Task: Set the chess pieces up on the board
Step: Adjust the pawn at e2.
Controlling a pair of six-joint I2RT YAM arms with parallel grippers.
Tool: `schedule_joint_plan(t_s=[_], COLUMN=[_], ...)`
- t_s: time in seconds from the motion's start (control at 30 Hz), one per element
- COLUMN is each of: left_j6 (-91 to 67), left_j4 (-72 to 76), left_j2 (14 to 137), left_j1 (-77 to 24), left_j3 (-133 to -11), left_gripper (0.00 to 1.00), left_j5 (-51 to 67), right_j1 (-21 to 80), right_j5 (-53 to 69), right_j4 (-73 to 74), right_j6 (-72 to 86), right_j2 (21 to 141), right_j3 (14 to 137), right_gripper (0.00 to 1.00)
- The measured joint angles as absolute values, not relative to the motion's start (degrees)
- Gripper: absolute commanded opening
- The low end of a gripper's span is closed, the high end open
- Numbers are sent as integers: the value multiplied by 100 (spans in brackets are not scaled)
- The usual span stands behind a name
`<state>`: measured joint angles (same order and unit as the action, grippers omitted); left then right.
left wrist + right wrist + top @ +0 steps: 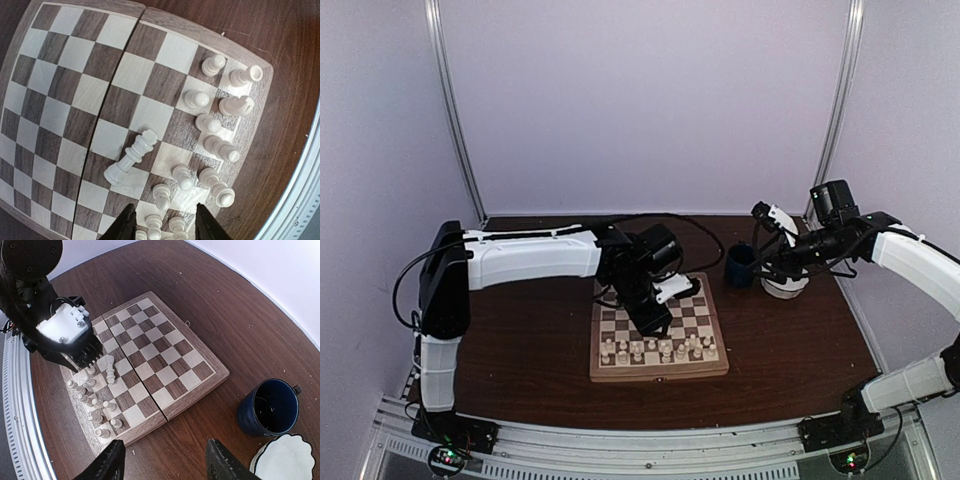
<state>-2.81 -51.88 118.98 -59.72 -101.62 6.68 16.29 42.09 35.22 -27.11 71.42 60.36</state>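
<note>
Surface: dark wood table (520, 350), with pale lilac walls closing in behind.

Item, board (660, 373): it is lying centrally, well away from the arm bases, with a hinge seam running across its middle.

Item, chess pieces (660, 348): these are crowding the two rows along the board's near edge. The far half is showing only bare squares.

Item, tall piece (132, 157): crowned, it is lying on its side alone just ahead of those rows. It is looking toppled from the right wrist view. It is lying flat in the left wrist view, too.

Item, left gripper (162, 222): it is hovering low over the near rows, jaws apart and gripping nothing, with pawns showing through the gap.

Item, right gripper (165, 460): it is hanging above the table off the board's right side. Its jaws are partly open and holding nothing.

Handling note: the tall piece probably belongs in the back row, though whether a square is waiting there cannot be told. If so, the fingers should be closing on its narrow stem, with the piece turned upright, carried over the pawns and lowered straight down. The neighbours are standing nearly touching, so any sideways drift is risking a topple.

Clearance: open room is lying over the board's far half and over the wood to its left. A metal rail is running close behind the near rim. A blue mug (270, 407) and a scalloped bowl (285, 457) are sitting beyond the board's far right corner, well apart from the pieces.
</note>
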Motion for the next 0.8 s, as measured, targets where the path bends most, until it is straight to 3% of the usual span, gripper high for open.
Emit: schedule_joint_plan(t_s=[0.27, 0.8], left_j6=[-156, 134], left_j4=[-5249, -5256], left_j2=[12125, 12433], left_j1=[-5972, -5972], left_j3=[-10208, -10294], left_gripper=[44, 38], left_j5=[932, 910], right_j1=[1629, 1629], right_j5=[4193, 4171], right_j4=[3524, 3527], right_j6=[-2731, -2792], right_j2=[7225, 7262], right_j3=[6036, 6036], right_gripper=[58, 58])
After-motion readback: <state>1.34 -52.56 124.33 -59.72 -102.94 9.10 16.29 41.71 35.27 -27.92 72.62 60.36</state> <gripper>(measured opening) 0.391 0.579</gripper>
